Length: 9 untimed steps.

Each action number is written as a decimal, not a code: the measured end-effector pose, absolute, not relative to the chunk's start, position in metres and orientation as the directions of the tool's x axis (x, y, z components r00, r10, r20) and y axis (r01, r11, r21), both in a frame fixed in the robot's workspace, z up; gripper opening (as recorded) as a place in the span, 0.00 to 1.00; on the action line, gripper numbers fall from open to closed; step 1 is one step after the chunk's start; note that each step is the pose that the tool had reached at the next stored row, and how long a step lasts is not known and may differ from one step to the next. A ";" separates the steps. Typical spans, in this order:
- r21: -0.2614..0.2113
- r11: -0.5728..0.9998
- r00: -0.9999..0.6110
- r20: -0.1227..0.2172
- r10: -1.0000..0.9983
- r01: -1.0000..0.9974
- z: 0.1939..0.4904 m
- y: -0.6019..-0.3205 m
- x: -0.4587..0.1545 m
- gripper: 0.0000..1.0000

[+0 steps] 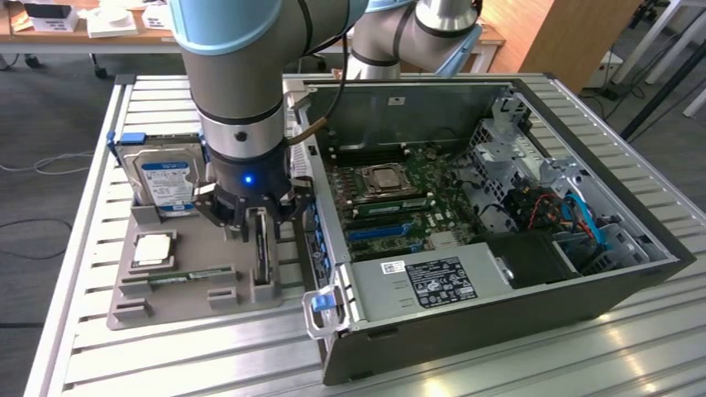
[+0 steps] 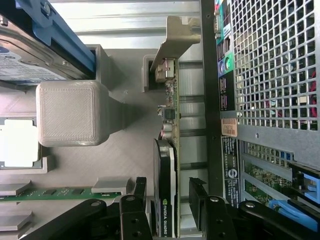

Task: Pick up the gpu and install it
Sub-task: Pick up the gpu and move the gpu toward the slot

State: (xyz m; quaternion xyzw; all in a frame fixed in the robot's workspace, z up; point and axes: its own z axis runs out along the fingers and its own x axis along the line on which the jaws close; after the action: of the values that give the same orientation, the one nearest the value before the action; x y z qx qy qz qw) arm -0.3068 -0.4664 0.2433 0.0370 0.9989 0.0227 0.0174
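Note:
The gpu [image 1: 263,252] stands on edge in a slot of the grey holder tray [image 1: 165,308], beside the open computer case [image 1: 497,207]. It is a thin dark card [image 2: 167,150] with a metal end bracket [image 2: 175,40]. My gripper [image 1: 256,217] hangs directly over the card. In the wrist view the gripper [image 2: 168,200] is open, with one black finger [image 2: 139,192] on each side of the card and a gap showing on both sides. Nothing is held.
The tray also holds a silver hard drive with a blue label [image 1: 165,178], a processor [image 1: 152,248] and a green memory strip [image 1: 182,277]. Inside the case lie the motherboard and its blue card slots [image 1: 381,231]. The case's perforated rear wall [image 2: 270,60] is close beside the card.

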 end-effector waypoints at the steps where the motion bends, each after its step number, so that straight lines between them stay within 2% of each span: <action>1: 0.047 0.996 -0.997 -0.033 0.075 0.073 0.243 -0.466 -0.307 0.47; 9: 0.047 0.996 -0.997 -0.033 0.075 0.073 0.239 -0.466 -0.307 0.47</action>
State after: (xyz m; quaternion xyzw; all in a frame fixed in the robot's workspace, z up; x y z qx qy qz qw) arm -0.3067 -0.4663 0.2394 0.0370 0.9989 0.0228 0.0175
